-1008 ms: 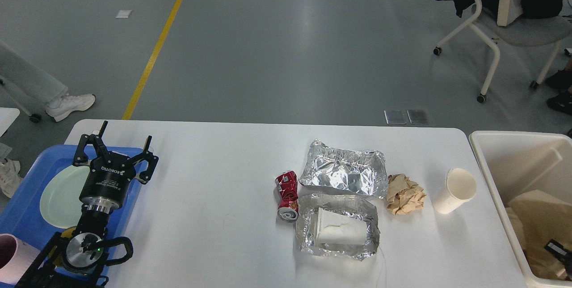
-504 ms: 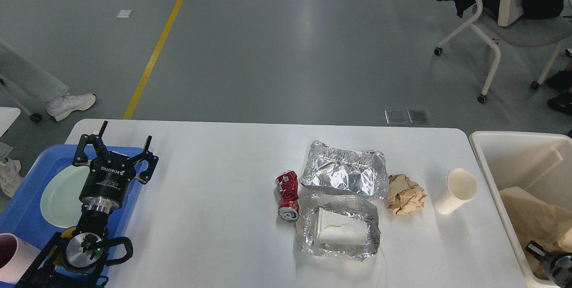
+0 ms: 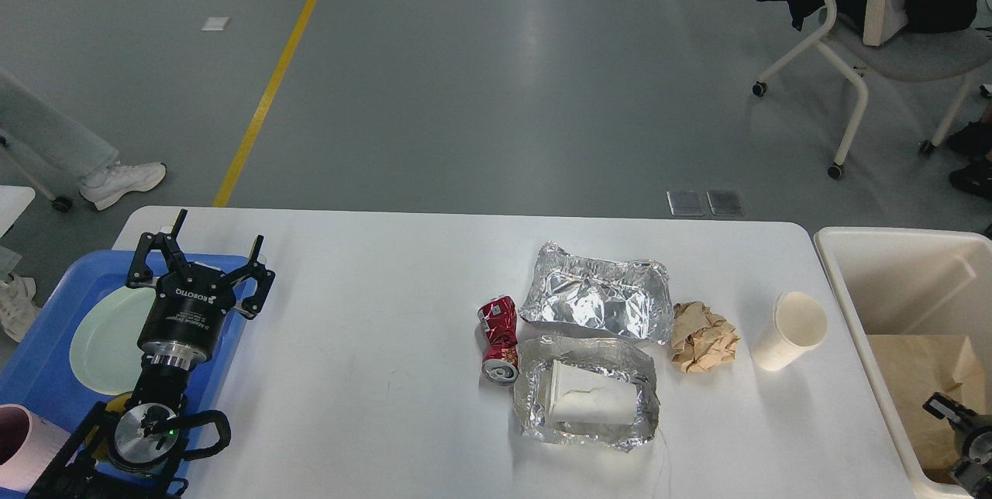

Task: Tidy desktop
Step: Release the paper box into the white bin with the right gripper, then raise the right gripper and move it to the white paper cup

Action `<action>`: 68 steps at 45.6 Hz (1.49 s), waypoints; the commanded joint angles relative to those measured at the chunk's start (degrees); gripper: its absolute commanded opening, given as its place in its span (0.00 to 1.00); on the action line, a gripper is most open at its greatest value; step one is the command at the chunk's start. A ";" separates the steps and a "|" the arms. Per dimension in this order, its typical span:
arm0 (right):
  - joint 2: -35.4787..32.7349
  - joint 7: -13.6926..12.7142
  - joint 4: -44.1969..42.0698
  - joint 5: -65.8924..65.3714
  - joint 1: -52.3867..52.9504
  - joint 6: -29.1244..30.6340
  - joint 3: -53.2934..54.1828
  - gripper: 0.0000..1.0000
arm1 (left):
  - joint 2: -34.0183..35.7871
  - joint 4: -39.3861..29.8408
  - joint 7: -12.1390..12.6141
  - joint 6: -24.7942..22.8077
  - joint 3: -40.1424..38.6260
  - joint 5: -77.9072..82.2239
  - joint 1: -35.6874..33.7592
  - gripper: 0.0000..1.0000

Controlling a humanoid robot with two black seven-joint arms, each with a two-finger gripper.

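The white desktop [image 3: 372,328] holds a crushed red can [image 3: 498,338], an empty foil tray [image 3: 597,301], a second foil tray [image 3: 535,414] with a white paper cup [image 3: 585,402] lying in it, a crumpled brown paper ball [image 3: 703,336] and an upright-tilted white paper cup [image 3: 790,330]. My left gripper [image 3: 219,232] is open and empty, above the edge of the blue tray at the far left. My right gripper [image 3: 952,415] shows small and dark inside the cream bin at the bottom right, over brown paper [image 3: 907,375]; its fingers cannot be told apart.
The cream bin [image 3: 891,266] stands off the desktop's right end. The blue tray [image 3: 39,359] at the left holds a pale green plate [image 3: 101,340]; a pink cup [image 3: 15,452] is at its near corner. A chair [image 3: 876,34] and a person's feet stand on the floor beyond.
The brown paper in the bin has dropped and lies lower and flatter. My right gripper has shifted within the bin. The left arm and the desktop items have not moved.
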 commanded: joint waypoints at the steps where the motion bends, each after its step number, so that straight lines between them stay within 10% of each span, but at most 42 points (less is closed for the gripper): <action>1: 0.03 0.03 0.10 0.00 -0.05 -0.63 0.02 1.00 | 0.00 0.00 -0.05 0.00 -0.02 0.00 0.00 0.96; 32: -0.31 -0.32 2.64 -0.26 0.48 -0.36 -0.07 1.00 | 0.00 0.00 0.03 0.00 -0.02 0.00 0.00 0.96; 56: -18.51 -8.41 53.34 -9.84 42.72 1.22 -25.80 1.00 | 0.00 0.00 0.04 0.00 -0.02 0.00 0.00 0.96; 68: -14.21 -8.50 63.29 -9.40 71.21 27.73 -41.46 1.00 | -0.09 0.00 0.04 0.00 -0.02 0.00 0.00 0.96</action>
